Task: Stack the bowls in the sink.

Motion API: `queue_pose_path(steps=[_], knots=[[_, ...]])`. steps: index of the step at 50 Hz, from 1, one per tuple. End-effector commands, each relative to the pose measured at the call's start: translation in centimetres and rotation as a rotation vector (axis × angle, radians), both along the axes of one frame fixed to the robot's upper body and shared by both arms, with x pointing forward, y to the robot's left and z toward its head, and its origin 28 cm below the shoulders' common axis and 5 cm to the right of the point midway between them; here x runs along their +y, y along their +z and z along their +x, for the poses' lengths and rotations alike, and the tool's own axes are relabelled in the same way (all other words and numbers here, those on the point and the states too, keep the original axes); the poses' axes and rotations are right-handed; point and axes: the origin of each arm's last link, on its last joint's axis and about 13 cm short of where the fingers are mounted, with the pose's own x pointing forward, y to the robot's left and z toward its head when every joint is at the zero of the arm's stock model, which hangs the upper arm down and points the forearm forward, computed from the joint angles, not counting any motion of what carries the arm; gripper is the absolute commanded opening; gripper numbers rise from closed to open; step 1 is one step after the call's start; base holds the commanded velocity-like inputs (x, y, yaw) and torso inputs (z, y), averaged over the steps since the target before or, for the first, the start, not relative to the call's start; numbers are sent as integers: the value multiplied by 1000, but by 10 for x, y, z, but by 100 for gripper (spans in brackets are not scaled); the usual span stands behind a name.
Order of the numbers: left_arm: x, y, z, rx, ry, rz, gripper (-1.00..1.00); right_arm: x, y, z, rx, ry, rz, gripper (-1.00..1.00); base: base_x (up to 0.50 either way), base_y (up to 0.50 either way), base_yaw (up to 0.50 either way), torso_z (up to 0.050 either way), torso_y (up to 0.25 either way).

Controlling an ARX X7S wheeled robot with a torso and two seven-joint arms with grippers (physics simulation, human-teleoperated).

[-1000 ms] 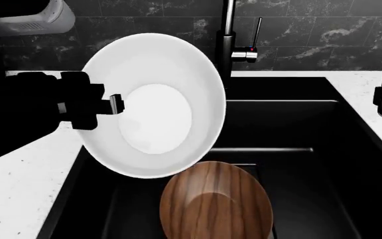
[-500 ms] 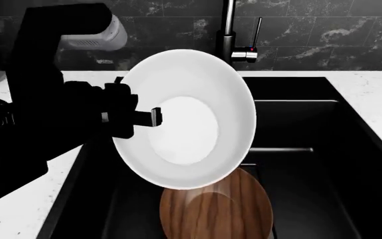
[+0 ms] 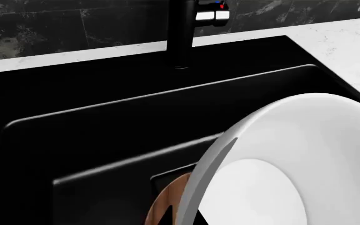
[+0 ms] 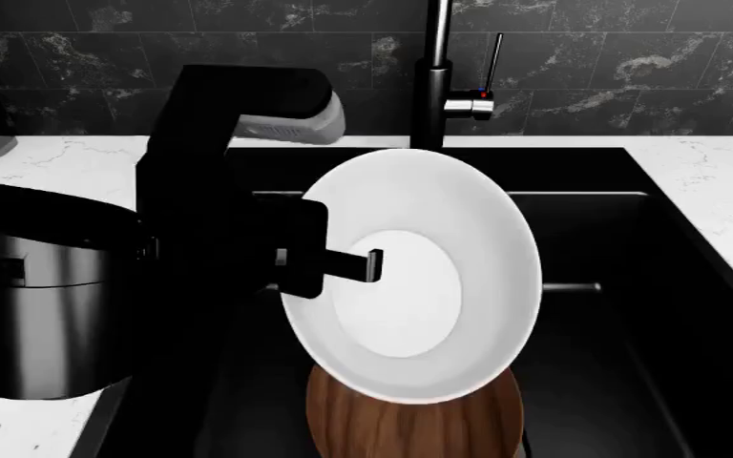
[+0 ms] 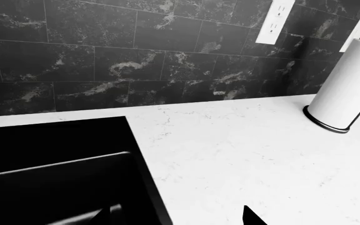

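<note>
The left gripper (image 4: 364,264), clamped on the white bowl's (image 4: 430,286) rim, has carried it rightward, lower over the wooden bowl (image 4: 399,425); right gripper's state unclear.

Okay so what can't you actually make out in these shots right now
- Wooden bowl: head view, mostly covered by the white bowl and cut off by the bottom edge; left wrist view shows only a sliver.
- Left gripper: only one finger shows, over the white bowl's inside; the wrist view shows only fingertips.
- Right gripper: right wrist view, only two dark tips at the edge.
- Faucet: top cropped.
</note>
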Motion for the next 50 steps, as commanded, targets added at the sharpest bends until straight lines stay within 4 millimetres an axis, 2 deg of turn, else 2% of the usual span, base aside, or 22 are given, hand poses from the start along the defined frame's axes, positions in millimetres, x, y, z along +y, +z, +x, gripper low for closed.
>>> queue_pose_path(steps=[1,17,29,50], knots=[[-10,-12,6,45,-16,-10,-100,1,-3,2,10,5,-1,100,0,0,0,0,0],[-10,-29,12,126,17,-83,-100,1,-9,4,20,9,2,100,0,0,0,0,0],[-14,-35,17,157,8,-168,-100,0,-11,6,22,13,10,100,0,0,0,0,0],[-20,-56,21,207,11,-180,-100,1,-13,9,27,23,14,100,0,0,0,0,0]])
